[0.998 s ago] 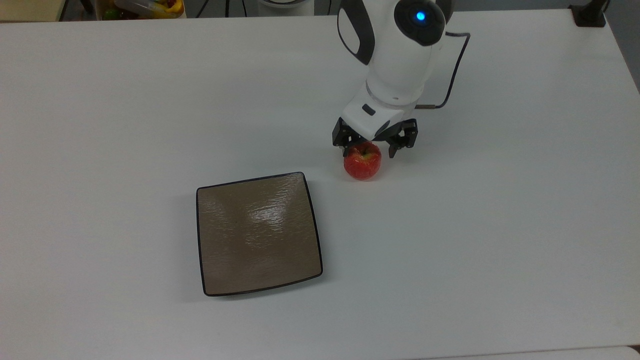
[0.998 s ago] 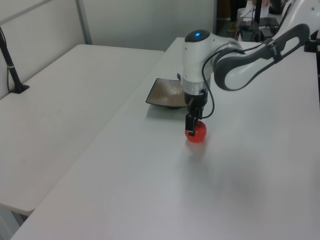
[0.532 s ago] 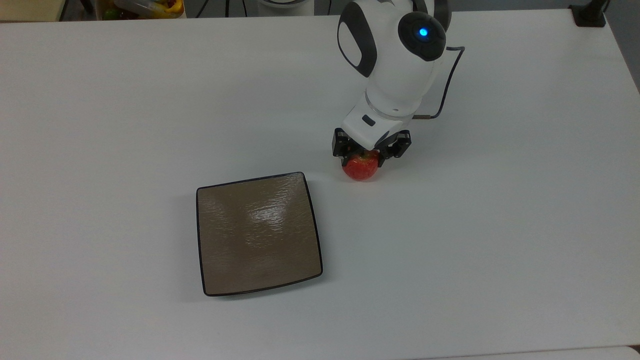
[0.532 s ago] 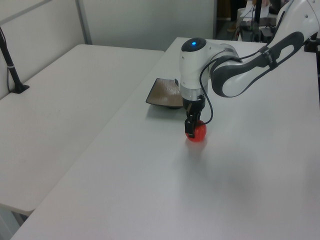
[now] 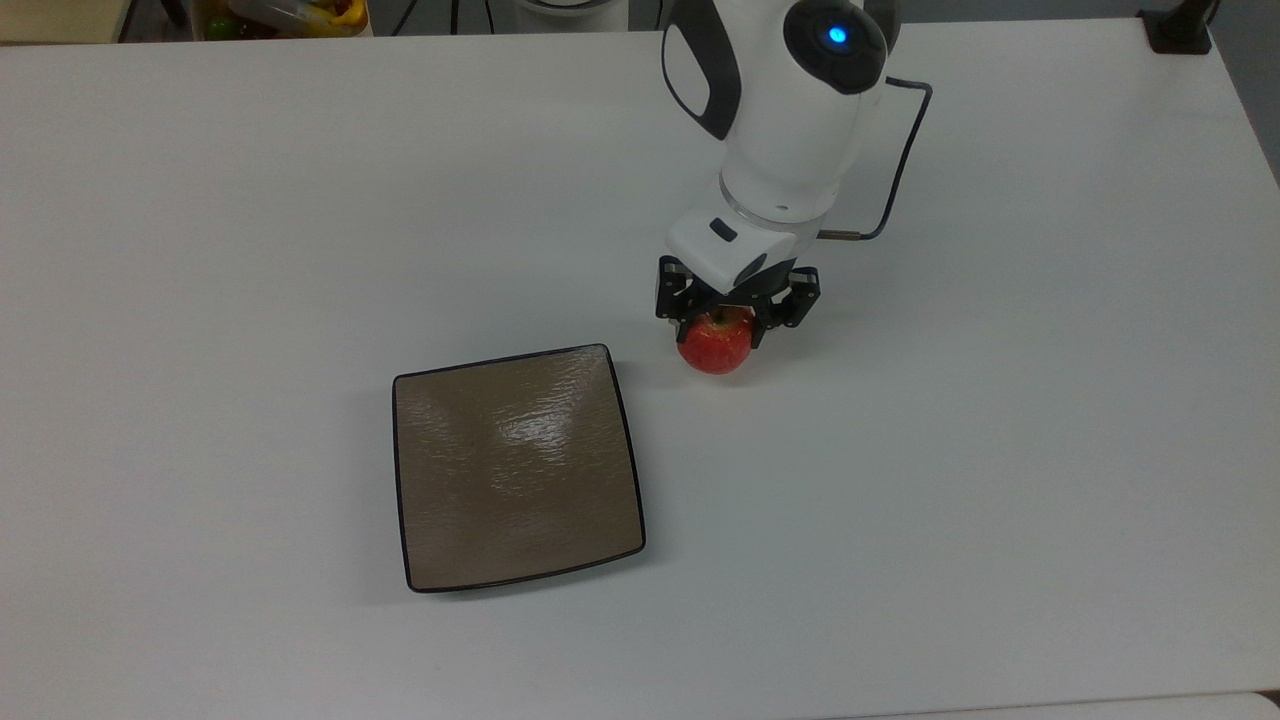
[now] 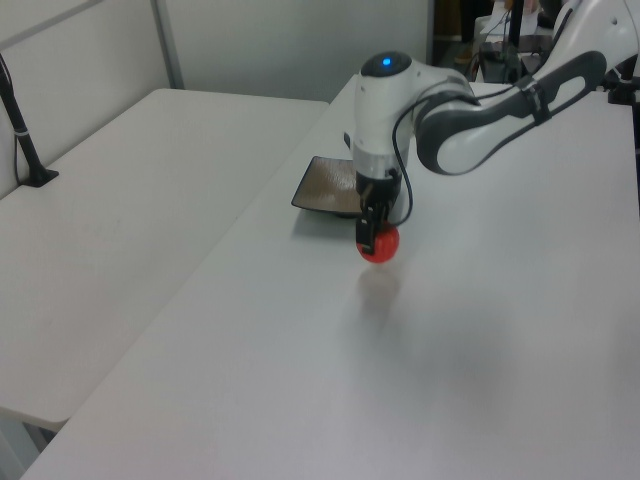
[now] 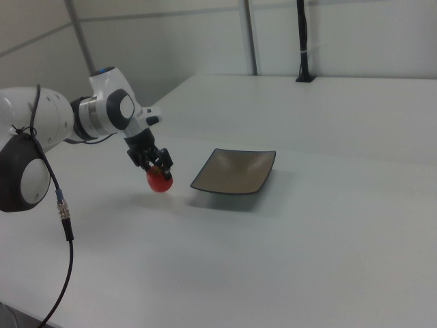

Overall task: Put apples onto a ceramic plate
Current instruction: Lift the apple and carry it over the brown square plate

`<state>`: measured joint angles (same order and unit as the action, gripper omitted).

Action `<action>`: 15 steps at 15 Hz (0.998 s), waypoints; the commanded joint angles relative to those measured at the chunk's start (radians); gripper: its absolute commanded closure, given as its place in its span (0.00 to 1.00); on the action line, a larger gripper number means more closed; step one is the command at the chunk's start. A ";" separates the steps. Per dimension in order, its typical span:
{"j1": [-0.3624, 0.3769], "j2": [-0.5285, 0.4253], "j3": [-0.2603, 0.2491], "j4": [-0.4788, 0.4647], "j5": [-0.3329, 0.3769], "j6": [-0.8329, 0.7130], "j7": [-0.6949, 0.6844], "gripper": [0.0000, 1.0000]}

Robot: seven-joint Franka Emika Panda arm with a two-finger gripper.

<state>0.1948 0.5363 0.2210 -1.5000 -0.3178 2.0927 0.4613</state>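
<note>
Top view shows the gripper (image 5: 733,322) clamped on the apple (image 5: 716,347), lifted for carrying to the plate (image 5: 515,465).

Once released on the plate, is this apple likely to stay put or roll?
The apple is round, so it may roll a little. The plate looks glossy with slightly raised edges, which would probably catch it. The gripper holds it near the top, so release should be upright.

Since 1 second ago the gripper (image 5: 722,322) has closed on the apple (image 5: 716,347), lifted it off the table (image 5: 1000,450) and carried it slightly toward the plate (image 5: 515,468).
</note>
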 commanded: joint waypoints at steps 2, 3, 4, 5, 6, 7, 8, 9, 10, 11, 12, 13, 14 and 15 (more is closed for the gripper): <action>-0.046 -0.019 -0.026 0.075 -0.017 0.007 0.037 0.61; -0.046 -0.019 -0.041 0.081 -0.017 0.007 0.039 0.61; -0.049 -0.018 -0.070 0.102 -0.011 0.010 0.040 0.61; -0.057 -0.018 -0.086 0.102 -0.009 0.032 0.040 0.61; -0.073 -0.016 -0.107 0.096 -0.007 0.102 0.040 0.61; -0.083 -0.010 -0.136 0.093 -0.007 0.165 0.039 0.61; -0.090 -0.007 -0.150 0.093 -0.007 0.190 0.039 0.61; -0.098 0.001 -0.156 0.093 -0.007 0.207 0.039 0.61; -0.109 0.005 -0.160 0.095 -0.007 0.222 0.037 0.60; -0.120 0.008 -0.163 0.093 -0.007 0.248 0.034 0.60; -0.123 0.010 -0.166 0.092 -0.007 0.259 0.034 0.60; -0.126 0.019 -0.166 0.092 -0.007 0.260 0.034 0.60; -0.129 0.027 -0.166 0.092 -0.010 0.262 0.033 0.60; -0.129 0.037 -0.166 0.090 -0.015 0.262 0.033 0.60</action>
<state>0.0586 0.5596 0.0650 -1.3942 -0.3178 2.3263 0.4795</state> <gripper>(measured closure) 0.282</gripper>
